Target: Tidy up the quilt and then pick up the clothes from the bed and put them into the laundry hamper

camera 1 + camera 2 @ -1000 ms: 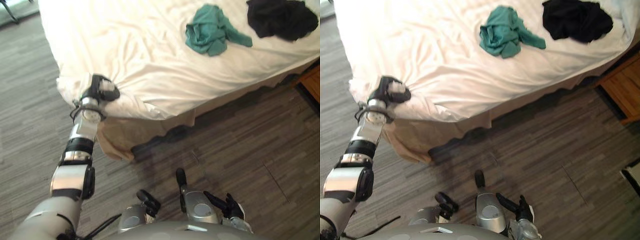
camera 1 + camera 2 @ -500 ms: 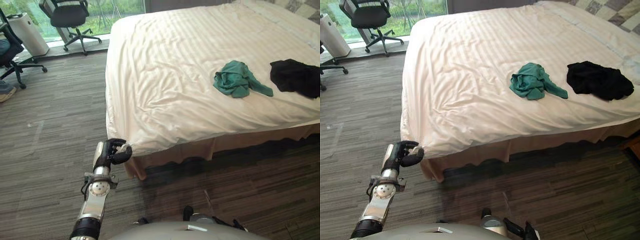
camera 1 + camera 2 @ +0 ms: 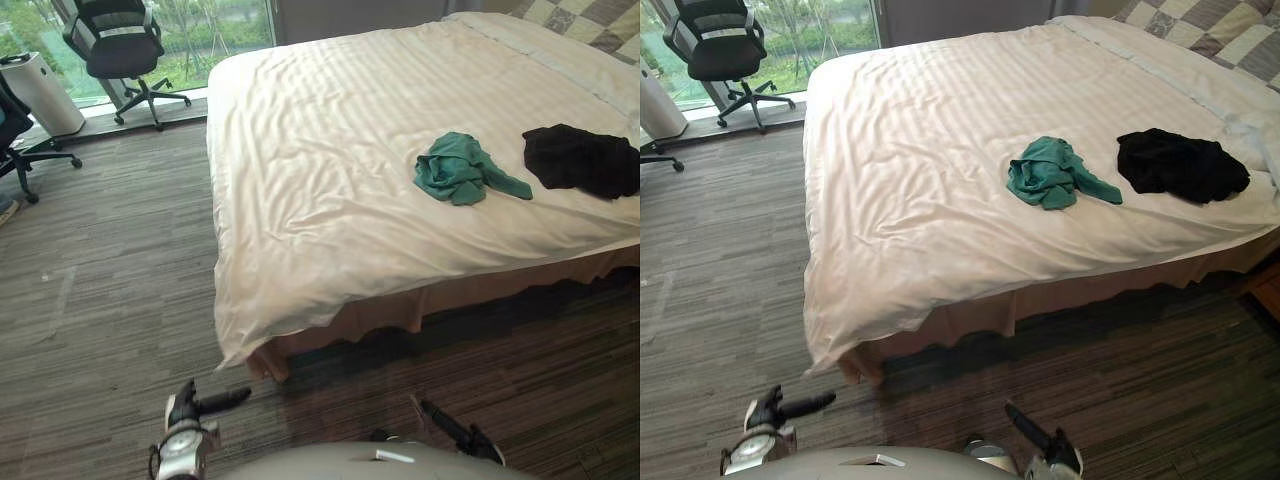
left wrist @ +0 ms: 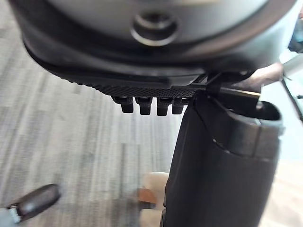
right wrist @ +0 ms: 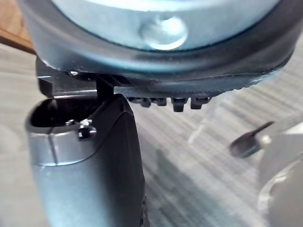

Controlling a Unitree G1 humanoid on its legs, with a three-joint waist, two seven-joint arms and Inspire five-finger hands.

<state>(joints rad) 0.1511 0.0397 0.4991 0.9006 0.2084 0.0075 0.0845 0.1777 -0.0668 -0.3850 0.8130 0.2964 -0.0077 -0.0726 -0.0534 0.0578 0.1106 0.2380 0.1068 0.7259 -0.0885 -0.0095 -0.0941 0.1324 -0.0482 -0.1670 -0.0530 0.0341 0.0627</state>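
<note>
the white quilt (image 3: pixel 330 190) lies spread over the bed (image 3: pixel 480 287), lightly creased, its near corner hanging toward the wood-grain floor (image 3: pixel 100 290). on the quilt a teal garment (image 3: pixel 462 170) lies bunched, and a black garment (image 3: pixel 580 160) lies near it, not touching. the left hand (image 3: pixel 195 405) is low over the floor, short of that corner, fingers straight and empty. the right hand (image 3: pixel 1038 437) is low too, fingers straight, holding nothing.

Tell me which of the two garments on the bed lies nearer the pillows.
The black garment, toward the head end; the teal garment lies farther from the pillows, nearer the middle of the quilt.
</note>
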